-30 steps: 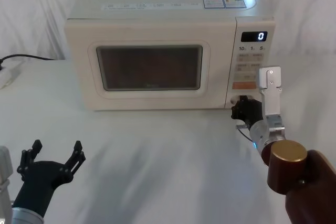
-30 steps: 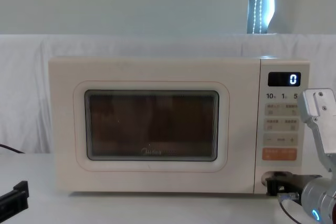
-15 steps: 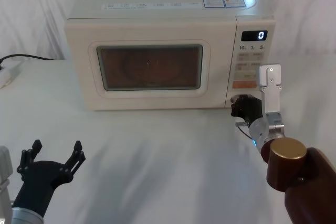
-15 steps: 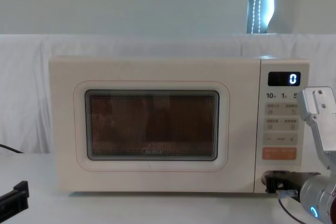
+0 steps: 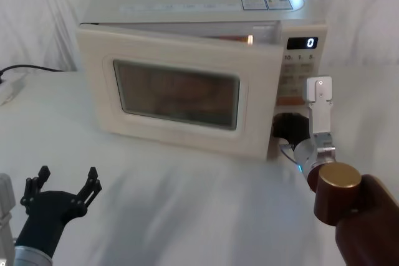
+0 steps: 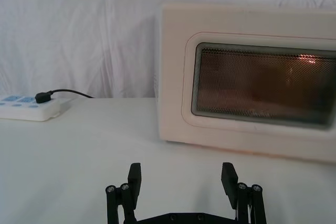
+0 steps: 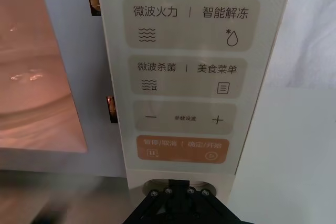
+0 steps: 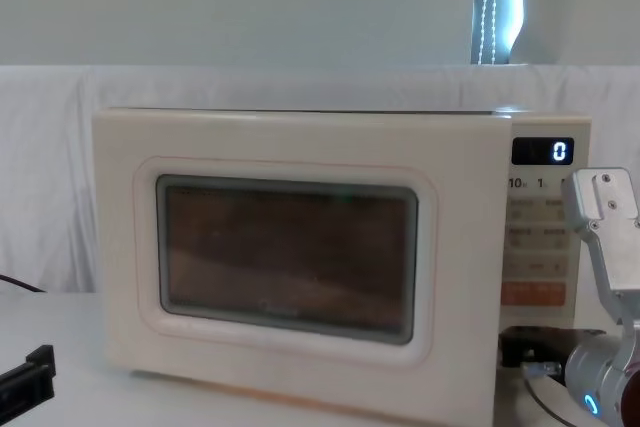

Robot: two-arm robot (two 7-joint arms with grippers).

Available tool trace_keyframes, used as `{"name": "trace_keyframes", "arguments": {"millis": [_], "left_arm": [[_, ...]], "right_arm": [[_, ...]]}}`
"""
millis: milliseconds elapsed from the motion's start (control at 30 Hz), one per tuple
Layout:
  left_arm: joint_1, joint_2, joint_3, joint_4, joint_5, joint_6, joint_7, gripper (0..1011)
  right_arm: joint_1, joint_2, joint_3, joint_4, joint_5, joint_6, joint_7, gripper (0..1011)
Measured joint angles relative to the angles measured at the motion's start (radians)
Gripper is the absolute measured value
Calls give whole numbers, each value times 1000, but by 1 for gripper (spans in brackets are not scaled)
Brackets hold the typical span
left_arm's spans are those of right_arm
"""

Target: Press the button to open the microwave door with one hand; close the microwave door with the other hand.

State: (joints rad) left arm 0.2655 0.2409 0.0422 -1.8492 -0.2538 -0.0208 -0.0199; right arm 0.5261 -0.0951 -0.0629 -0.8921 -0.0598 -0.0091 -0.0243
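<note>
Microwave [image 5: 187,4]: set on bench [image 5: 187,204]. Microwave door [image 5: 181,95]: sprung ajar, released by button [image 7: 178,187], against which right tool [image 5: 288,128] is pressed; finger state cannot be told. Left tool [image 5: 65,182]: parked, fingers apart.

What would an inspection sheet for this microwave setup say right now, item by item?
Surface: bare white table, smooth.
Job's things: the microwave stands at the back; the microwave door has sprung ajar, its right edge swung forward, interior lit. The display reads 0. The button is covered by the gripper.
Clutter: nothing seen.
Grippers: right gripper is at the bottom of the key panel, on the button. Left gripper hovers low over the table's near left, fingers spread, holding nothing.
Cables: black cord plugged into a white power strip at far left.
Surroundings: white drapery behind.
</note>
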Motion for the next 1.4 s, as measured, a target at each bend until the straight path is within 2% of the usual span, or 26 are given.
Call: {"name": "trace_keyframes", "arguments": {"millis": [300,500,700,733,800,833,933,1033,1067,1167,1400], "left_arm": [[0,0,0,0,0,0,0,1001],[0,0,0,0,0,0,0,1001],[0,0,0,0,0,0,0,1001],[0,0,0,0,0,0,0,1001],[0,0,0,0,0,0,0,1001],[0,0,0,0,0,0,0,1001],[0,0,0,0,0,0,0,1001],[0,0,0,0,0,0,0,1001],[0,0,0,0,0,0,0,1001],[0,0,0,0,0,0,0,1001],[0,0,0,0,0,0,0,1001]], "right_arm": [[8,-2,-1,16,2,-7,1,0],[-23,-1,-5,-32,5,-1,14,0],[-88,4,-15,-128,7,20,25,0],[-109,5,-20,-168,6,25,30,0],[-139,9,-26,-210,5,36,36,0],[-139,9,-26,-210,5,36,36,0],[-192,16,-37,-293,4,54,48,0],[-236,24,-43,-357,6,67,60,0],[-236,24,-43,-357,6,67,60,0],[-296,36,-46,-436,21,77,80,0],[-406,62,-40,-568,62,57,106,0]]}}
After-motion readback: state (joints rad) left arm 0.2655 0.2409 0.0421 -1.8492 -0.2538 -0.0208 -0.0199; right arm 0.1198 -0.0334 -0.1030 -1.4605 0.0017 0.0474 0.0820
